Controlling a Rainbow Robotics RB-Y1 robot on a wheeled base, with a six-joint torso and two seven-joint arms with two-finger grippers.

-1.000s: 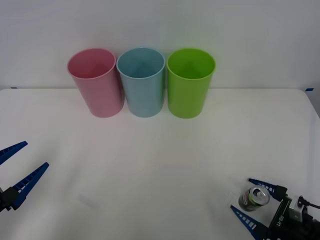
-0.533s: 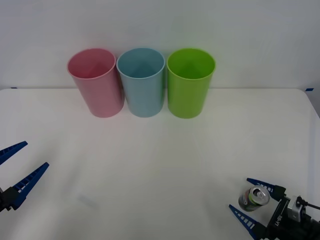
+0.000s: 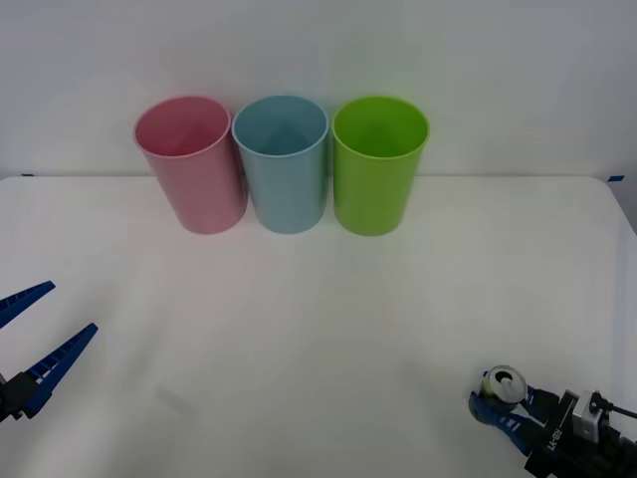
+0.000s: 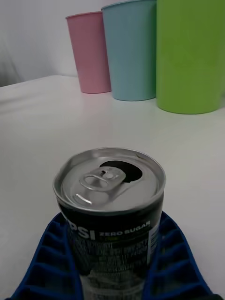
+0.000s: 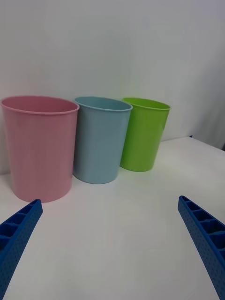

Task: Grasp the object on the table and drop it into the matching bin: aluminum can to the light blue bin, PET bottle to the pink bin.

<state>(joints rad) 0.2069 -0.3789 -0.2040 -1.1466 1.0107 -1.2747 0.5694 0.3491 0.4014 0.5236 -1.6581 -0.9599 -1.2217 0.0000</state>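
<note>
The aluminum can (image 3: pixel 501 382) stands upright near the front right corner of the white table (image 3: pixel 318 319); its silver pull-tab top and dark label (image 4: pixel 110 220) show close up in the right wrist view. My right gripper (image 3: pixel 501 400) is shut on the can, with a blue ribbed finger (image 4: pixel 44 262) pressed against each side. At the back stand the pink bin (image 3: pixel 190 162) and, beside it, the light blue bin (image 3: pixel 283 160). My left gripper (image 3: pixel 32 344) waits open at the front left edge, its fingers (image 5: pixel 199 229) wide apart with nothing between them.
A lime green bin (image 3: pixel 378 162) stands to the right of the light blue bin, the three in a tight row against the back wall. Bare tabletop stretches between the can and the bins.
My right gripper's fingers have closed from wide open onto the sides of the can. The left arm and the bins have not moved.
</note>
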